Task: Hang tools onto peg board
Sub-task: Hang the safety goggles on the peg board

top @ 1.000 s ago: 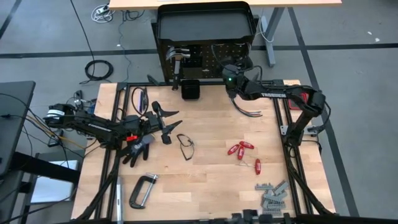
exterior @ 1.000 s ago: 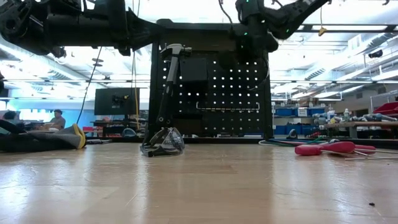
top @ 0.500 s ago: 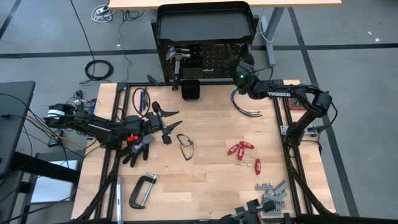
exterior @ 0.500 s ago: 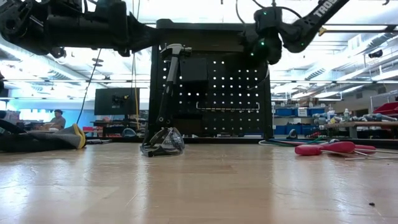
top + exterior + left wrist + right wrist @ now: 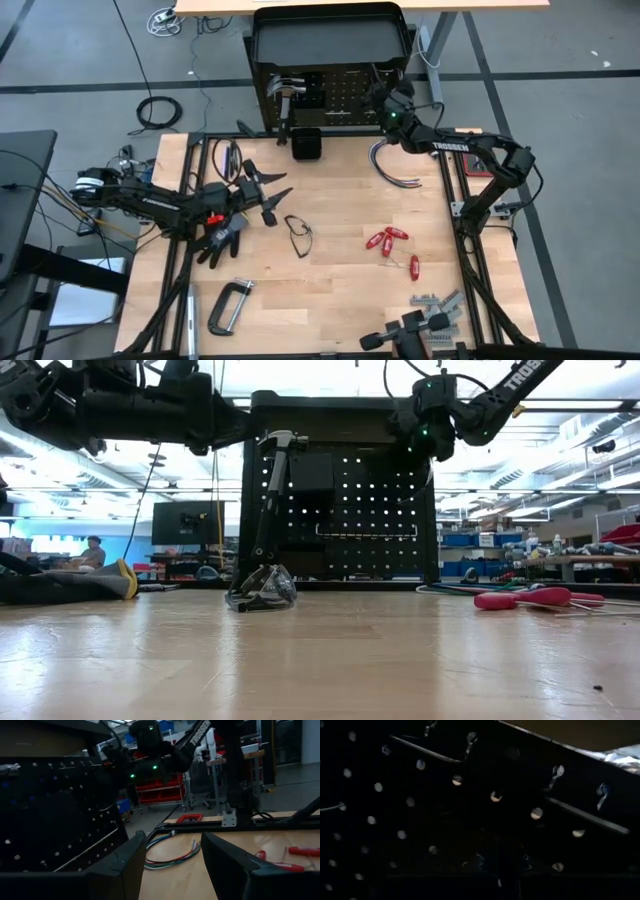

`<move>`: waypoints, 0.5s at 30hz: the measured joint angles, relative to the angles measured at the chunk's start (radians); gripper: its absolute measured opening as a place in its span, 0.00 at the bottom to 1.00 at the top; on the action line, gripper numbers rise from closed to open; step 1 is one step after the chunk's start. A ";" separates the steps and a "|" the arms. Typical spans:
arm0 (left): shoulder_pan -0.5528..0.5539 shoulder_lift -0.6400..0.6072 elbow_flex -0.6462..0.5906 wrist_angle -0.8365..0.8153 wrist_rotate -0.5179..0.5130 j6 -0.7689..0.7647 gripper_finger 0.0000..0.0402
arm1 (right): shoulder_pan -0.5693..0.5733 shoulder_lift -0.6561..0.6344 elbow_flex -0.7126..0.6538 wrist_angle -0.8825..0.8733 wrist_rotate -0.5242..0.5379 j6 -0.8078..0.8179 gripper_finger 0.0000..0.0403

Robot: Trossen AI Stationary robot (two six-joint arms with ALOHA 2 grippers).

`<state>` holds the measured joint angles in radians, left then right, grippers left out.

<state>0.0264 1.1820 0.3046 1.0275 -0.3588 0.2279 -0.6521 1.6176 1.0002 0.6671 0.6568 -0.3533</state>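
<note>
- Peg board [image 5: 340,95]: upright at top centre of the high view, just beyond the desk [image 5: 340,290] edge; holed face turned toward the desk, so reachable by both arms.
- Hammer [image 5: 270,490]: already hung on the board's left part in the low view, steel head up on a hook, handle hanging down toward the desk.
- Right gripper [image 5: 385,100]: upper right of centre in the high view, raised against the board's right upper corner; fingers closed, nothing visible between them; probably just placing or checking something there, though the dark wrist view shows only holes and hooks.
- Left gripper [image 5: 262,195]: left of centre in the high view, raised well above the desk; fingers [image 5: 227,865] spread apart and empty, seemingly set for a pick.
- Glasses [image 5: 298,235]: centre of the high view, flat on the desk, not yet hung.
- Red-handled drivers [image 5: 390,242]: right of centre, lying loose in a small cluster, well apart from the board.
- C-clamp [image 5: 228,305]: lower left, flat on the desk, untouched.
- Grey metal pieces [image 5: 440,312]: lower right, heaped near the desk edge.
- Judgement: most tools remain on the desk; task at an early stage.
</note>
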 joint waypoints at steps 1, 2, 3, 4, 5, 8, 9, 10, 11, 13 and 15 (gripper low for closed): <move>0.003 0.000 0.000 0.002 0.000 0.000 0.49 | 0.001 0.000 0.009 -0.007 0.000 -0.011 0.02; 0.007 0.000 0.000 0.005 0.002 0.000 0.49 | 0.002 0.000 0.019 -0.017 -0.001 -0.014 0.02; 0.011 0.000 0.000 0.009 0.011 0.000 0.49 | 0.003 0.000 0.027 -0.028 -0.002 -0.014 0.02; 0.017 0.000 0.000 0.013 0.021 0.000 0.49 | 0.002 0.000 0.032 -0.034 -0.004 -0.014 0.02; 0.022 0.000 0.000 0.020 0.029 0.000 0.49 | -0.001 0.000 0.034 -0.036 -0.006 -0.014 0.02; 0.041 0.000 0.000 0.055 0.031 -0.003 0.49 | -0.005 0.001 0.047 -0.037 -0.008 -0.010 0.02; 0.049 0.000 0.000 0.058 0.030 -0.009 0.49 | -0.005 0.000 0.047 -0.041 -0.014 -0.008 0.02; 0.058 0.000 0.000 0.061 0.030 -0.023 0.49 | -0.004 0.000 0.047 -0.055 -0.021 -0.004 0.02; 0.069 0.000 0.000 0.063 0.031 -0.033 0.49 | -0.004 0.001 0.047 -0.076 -0.025 0.001 0.02; 0.085 0.000 0.000 0.067 0.031 -0.055 0.49 | -0.005 0.017 0.047 -0.084 -0.038 0.005 0.02; 0.098 0.000 0.000 0.064 0.032 -0.064 0.49 | -0.008 0.040 0.047 -0.076 -0.037 -0.001 0.02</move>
<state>0.1240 1.1820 0.3046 1.0919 -0.3271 0.1636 -0.6601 1.6579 1.0476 0.5908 0.6201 -0.3547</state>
